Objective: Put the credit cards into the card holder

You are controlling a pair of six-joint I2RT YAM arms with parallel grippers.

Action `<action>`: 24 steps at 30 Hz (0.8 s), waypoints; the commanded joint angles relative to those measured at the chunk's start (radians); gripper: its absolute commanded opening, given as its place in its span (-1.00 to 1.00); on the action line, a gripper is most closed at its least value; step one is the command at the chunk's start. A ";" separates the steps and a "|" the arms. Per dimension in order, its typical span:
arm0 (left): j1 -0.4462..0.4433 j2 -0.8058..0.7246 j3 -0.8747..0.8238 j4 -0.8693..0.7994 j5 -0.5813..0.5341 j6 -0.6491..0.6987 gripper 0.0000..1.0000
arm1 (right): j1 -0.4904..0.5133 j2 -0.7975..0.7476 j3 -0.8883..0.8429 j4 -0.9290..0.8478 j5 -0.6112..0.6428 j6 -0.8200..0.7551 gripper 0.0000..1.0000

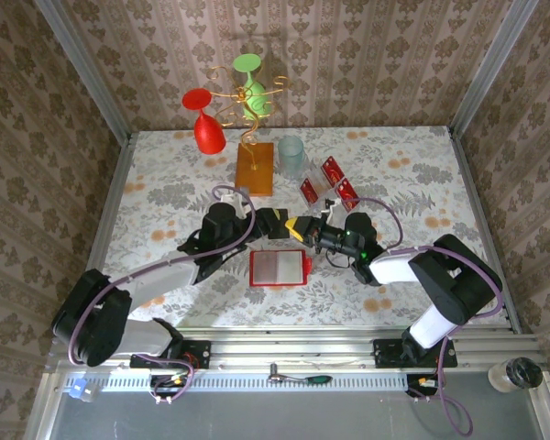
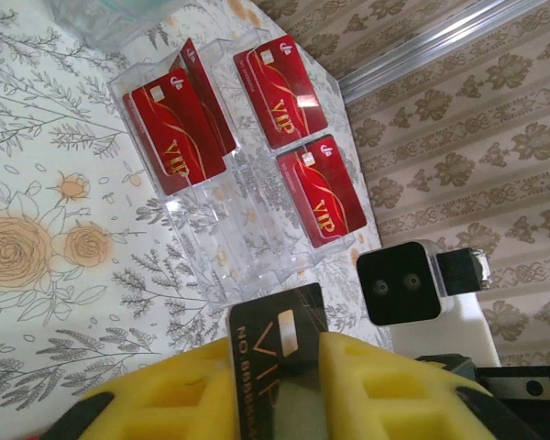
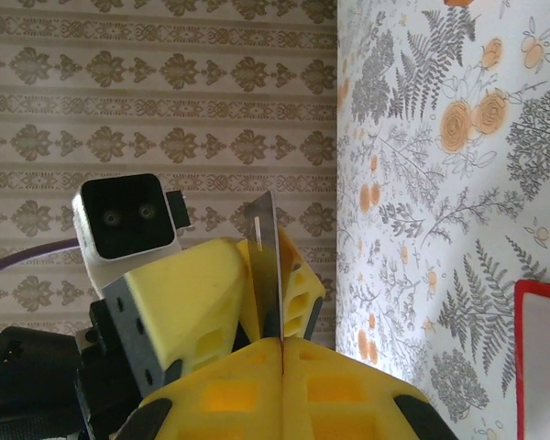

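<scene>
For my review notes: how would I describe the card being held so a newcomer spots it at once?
Find the open red card holder lying flat on the table; just beyond it the left pincer and right pincer meet tip to tip. The card is pinched between them, off the table, while the other cards sit in the clear stand.

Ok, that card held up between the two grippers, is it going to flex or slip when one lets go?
Probably stiff: the credit card stands straight, edge-on, above the right gripper, without sagging. It looks smooth, so it may slip in a light pinch. Likely very light, being so thin.
</scene>
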 commanded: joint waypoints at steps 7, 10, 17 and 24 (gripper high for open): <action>-0.022 0.011 -0.025 0.139 0.041 -0.020 -1.00 | -0.022 -0.087 -0.044 -0.087 -0.027 -0.034 -0.05; -0.021 0.004 -0.027 0.132 0.049 -0.009 -1.00 | -0.054 -0.198 -0.039 -0.311 -0.025 -0.134 0.40; -0.022 -0.030 -0.048 0.096 0.057 0.029 -1.00 | -0.121 -0.540 0.089 -1.045 0.130 -0.451 1.00; -0.019 -0.037 -0.060 0.085 0.096 0.074 -1.00 | -0.131 -0.560 0.126 -1.068 -0.005 -0.587 0.46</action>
